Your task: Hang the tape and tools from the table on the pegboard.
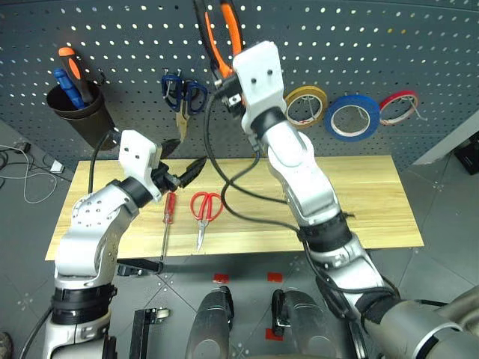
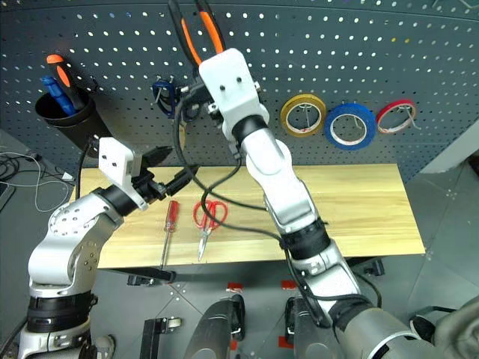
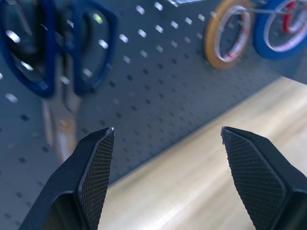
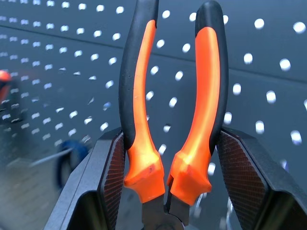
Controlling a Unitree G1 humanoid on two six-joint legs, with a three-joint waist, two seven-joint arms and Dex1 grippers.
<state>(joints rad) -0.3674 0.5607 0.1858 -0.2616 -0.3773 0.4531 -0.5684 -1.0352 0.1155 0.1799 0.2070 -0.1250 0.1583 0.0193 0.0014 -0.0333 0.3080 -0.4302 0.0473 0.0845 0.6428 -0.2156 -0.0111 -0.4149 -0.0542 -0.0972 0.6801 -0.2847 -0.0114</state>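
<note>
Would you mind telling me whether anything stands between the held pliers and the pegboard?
Nothing visible does. The right gripper holds the pliers handles-up before bare pegboard, between the blue scissors and yellow roll.

You see pliers (image 4: 172, 120) with glossy orange-and-black handles, smooth like rubbery plastic. Right gripper (image 4: 168, 191) pads (image 4: 240, 177) at 3 and 9 o'clock of them: matt black, fine crosshatch. Pegboard (image 1: 337, 45): matt grey, perforated. Table (image 1: 359, 202): pale wood grain, satin. Scissors (image 1: 205, 213): glossy red handles, bare metal blades.
</note>
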